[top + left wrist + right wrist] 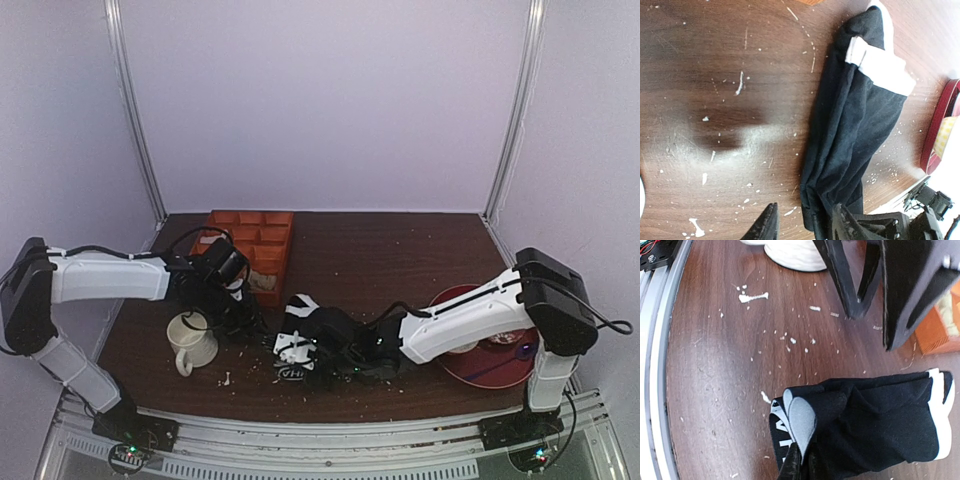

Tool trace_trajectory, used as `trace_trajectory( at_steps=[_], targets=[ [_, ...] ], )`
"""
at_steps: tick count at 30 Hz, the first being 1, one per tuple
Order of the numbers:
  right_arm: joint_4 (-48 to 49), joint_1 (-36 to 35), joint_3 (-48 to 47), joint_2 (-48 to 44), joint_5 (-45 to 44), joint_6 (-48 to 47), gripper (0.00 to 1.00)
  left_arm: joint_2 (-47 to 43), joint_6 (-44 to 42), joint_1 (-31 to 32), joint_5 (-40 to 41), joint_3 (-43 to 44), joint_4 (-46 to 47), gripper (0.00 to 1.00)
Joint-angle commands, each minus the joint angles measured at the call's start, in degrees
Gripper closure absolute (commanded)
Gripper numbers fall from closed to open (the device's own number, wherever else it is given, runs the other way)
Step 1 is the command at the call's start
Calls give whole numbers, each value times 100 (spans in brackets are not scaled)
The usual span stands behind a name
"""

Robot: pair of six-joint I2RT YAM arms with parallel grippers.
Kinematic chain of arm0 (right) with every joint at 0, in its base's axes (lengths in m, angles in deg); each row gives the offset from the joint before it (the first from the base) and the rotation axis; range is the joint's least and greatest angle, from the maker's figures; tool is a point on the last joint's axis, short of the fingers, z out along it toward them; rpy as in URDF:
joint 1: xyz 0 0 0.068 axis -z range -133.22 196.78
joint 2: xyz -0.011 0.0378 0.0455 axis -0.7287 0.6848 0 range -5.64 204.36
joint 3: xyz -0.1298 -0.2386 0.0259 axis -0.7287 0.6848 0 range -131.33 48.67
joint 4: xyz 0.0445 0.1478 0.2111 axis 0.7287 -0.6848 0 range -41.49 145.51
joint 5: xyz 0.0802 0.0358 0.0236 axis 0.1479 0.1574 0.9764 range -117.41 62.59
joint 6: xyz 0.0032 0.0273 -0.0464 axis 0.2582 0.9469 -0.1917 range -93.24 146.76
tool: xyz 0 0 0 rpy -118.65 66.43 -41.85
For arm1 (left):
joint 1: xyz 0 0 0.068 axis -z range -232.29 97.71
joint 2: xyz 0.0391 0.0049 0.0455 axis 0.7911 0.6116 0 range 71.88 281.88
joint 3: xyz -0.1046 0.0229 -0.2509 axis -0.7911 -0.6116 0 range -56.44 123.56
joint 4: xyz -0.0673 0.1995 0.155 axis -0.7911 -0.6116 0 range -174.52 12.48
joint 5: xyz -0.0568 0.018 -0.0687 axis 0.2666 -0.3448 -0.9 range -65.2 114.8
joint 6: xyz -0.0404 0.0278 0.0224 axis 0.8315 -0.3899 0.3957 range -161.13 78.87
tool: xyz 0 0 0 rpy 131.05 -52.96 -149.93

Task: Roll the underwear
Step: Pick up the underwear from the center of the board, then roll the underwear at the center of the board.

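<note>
One black underwear (880,425) with white edging lies folded into a long strip on the brown table (400,255), near its front middle (300,330). My right gripper (799,465) is shut on the folded waistband end, where white lettering shows, and its arm covers part of the cloth in the top view (303,362). My left gripper (805,229) hangs open just left of the underwear (855,115), one finger overlapping the strip's edge in its own view. In the right wrist view its fingers (852,285) stand a little short of the cloth.
A white mug (191,340) stands left of the underwear, close under the left arm. An orange compartment tray (255,240) lies behind it. A red plate (470,372) sits at the right, under the right arm. White crumbs dot the table.
</note>
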Motion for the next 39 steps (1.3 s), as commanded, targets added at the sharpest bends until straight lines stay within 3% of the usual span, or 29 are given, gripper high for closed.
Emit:
trace_trajectory(
  at_steps=[1,39],
  targets=[
    [-481,160,-102,-134,544,253,100,-48,-119,-40,32,54,20,50],
    [-2180,1695,-2143,1459,4499,1350,100,-285,-105,-44,-158,-320,317,49]
  ],
)
